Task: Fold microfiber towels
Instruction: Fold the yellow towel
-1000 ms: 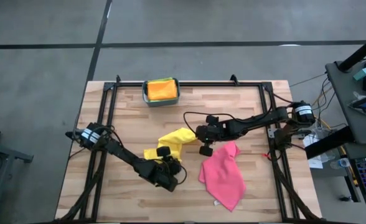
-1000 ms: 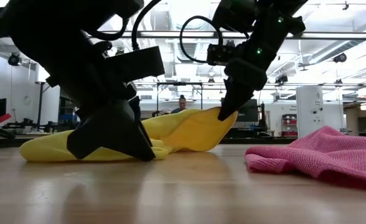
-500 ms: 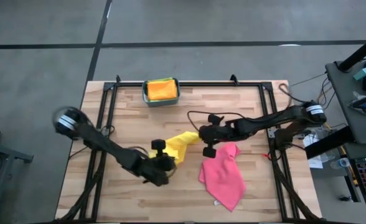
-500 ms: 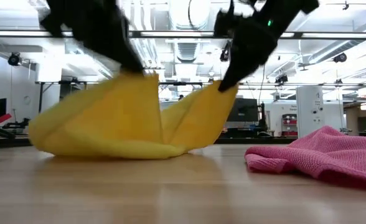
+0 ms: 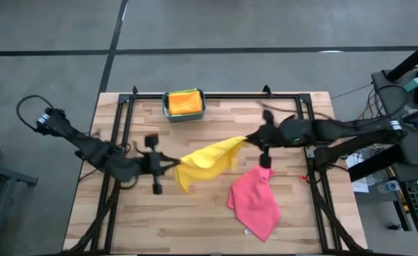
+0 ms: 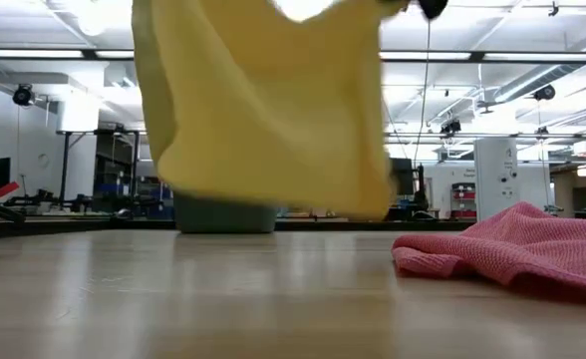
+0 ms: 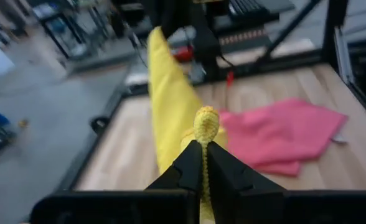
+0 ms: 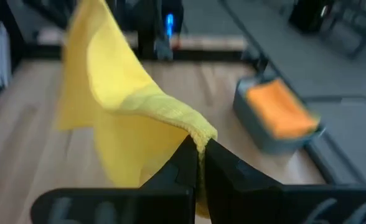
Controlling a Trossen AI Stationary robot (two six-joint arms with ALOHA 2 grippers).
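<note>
The soft yellow towel [image 5: 205, 158], bunched on the wooden surface [image 5: 216, 213] a second ago, now hangs stretched above it between left tool [image 5: 172, 165] and right tool [image 5: 246, 139], each clamped on a corner; crumpled pink towel [image 5: 255, 199] unmoved.

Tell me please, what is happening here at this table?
The two robot arms hold the yellow towel up between them, clear of the table. The left gripper is shut on one corner and the right gripper is shut on the opposite one, so the cloth hangs stretched. The pink towel lies crumpled beside it, not folded. An orange towel sits in the teal bin at the far edge.
</note>
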